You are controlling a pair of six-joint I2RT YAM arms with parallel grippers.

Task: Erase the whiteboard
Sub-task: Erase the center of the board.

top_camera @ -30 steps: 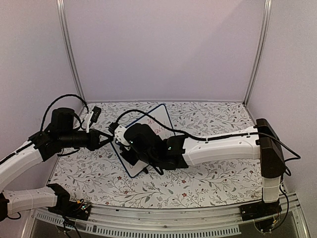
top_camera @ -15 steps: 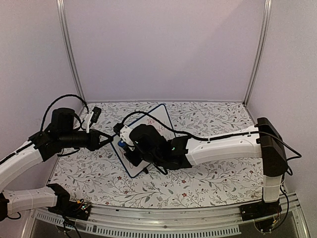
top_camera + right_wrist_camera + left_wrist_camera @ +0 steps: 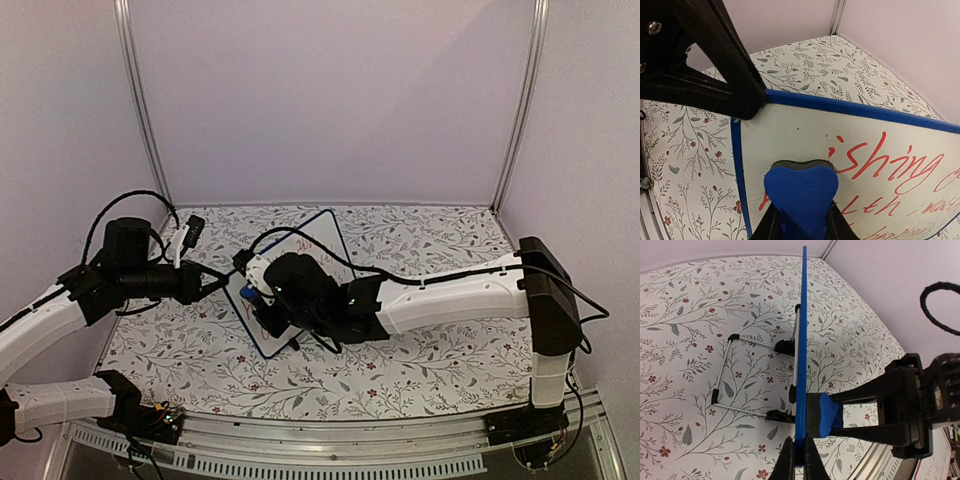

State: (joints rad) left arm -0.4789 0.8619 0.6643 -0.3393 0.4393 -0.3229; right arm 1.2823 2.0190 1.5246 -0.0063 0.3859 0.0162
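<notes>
Tilted on the table, the whiteboard appears edge-on in left wrist view, left gripper clamped on its rim. Right wrist view most clearly shows red writing beside the eraser that the right gripper clamps against its face.

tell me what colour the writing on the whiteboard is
Red handwriting on the whiteboard, clearest in the right wrist view.

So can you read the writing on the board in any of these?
Right wrist: red writing on the whiteboard is sharp, though the eraser hides part; top external: too small and soft to read; left wrist: board seen edge-on, no writing visible.
</notes>
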